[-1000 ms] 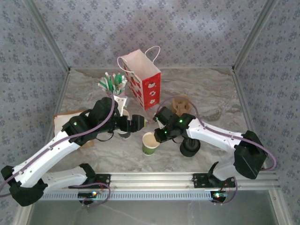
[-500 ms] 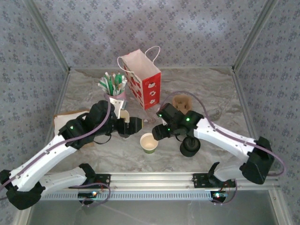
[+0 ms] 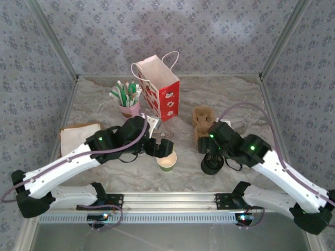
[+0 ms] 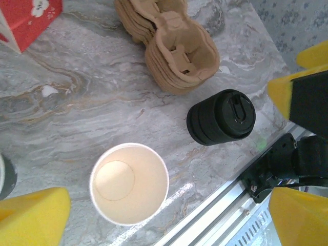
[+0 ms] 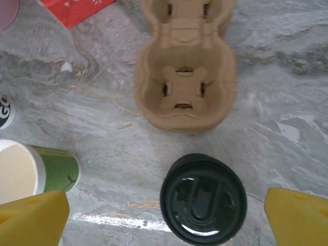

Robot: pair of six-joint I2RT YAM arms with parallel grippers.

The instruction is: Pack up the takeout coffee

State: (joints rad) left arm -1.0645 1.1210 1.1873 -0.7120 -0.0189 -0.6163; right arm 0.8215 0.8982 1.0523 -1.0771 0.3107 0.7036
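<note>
**Top external: right arm off the cup, left arm now over it**

- Change vs a second ago: the right gripper [image 3: 205, 148] was at the green paper cup [image 3: 166, 161]. It has since backed off toward its own side and sits above the stack of black lids [image 5: 203, 200].
- The left gripper [image 3: 164, 148] has shifted a little from beside the cup and hangs over it. The cup has hardly moved.
- Left fingers are spread wide with nothing held. The cup stands upright and lidless directly below, between them, and looks empty.
- Right fingers are also wide apart and hold nothing. The lid stack is under the gap; the cup is off by one fingertip, not touching.
- The cardboard cup carrier [image 5: 184, 77] is just ahead of the right gripper.
- Writing: partial dark letters, maybe "GO", at the left edge of the right wrist view. The print on the red bag [image 3: 165, 97] is unreadable.
</note>
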